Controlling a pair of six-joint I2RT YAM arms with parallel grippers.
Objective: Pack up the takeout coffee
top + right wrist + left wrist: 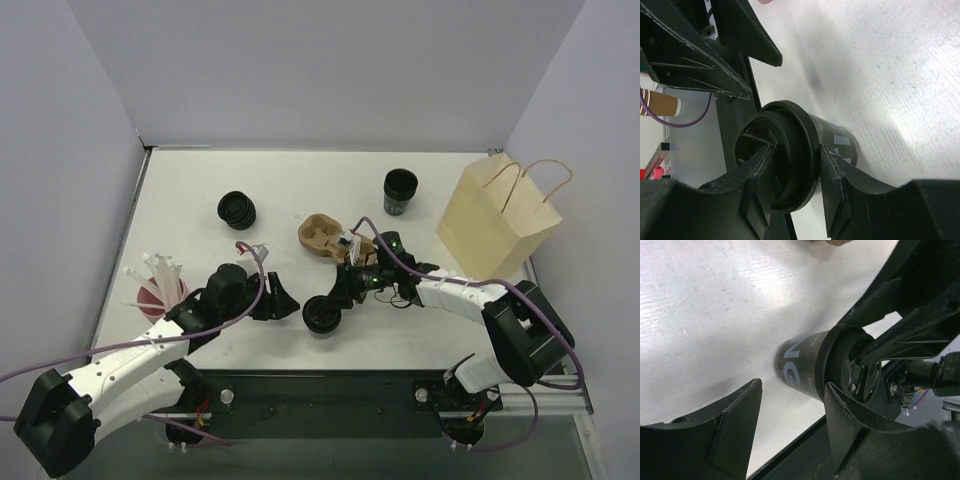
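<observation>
The takeout coffee [322, 316], a small black cup with a black lid, stands on the table near the front edge between the two arms. My right gripper [332, 300] is shut on its lid. In the right wrist view one finger rests on the lid's top and the other under the rim of the coffee [837, 142], with the gripper [797, 150] pinching the lid edge. My left gripper [285, 303] stands open just left of the cup. In the left wrist view the cup [805, 365] lies just past the fingertips of the empty gripper [792, 385]. The brown pulp carrier [322, 237] sits behind.
A tan paper bag [497, 220] stands at the right. A stack of lidless black cups [400, 190] and a stack of black lids [237, 209] sit farther back. A pink cup of white utensils [160, 290] stands at the left, beside the left arm.
</observation>
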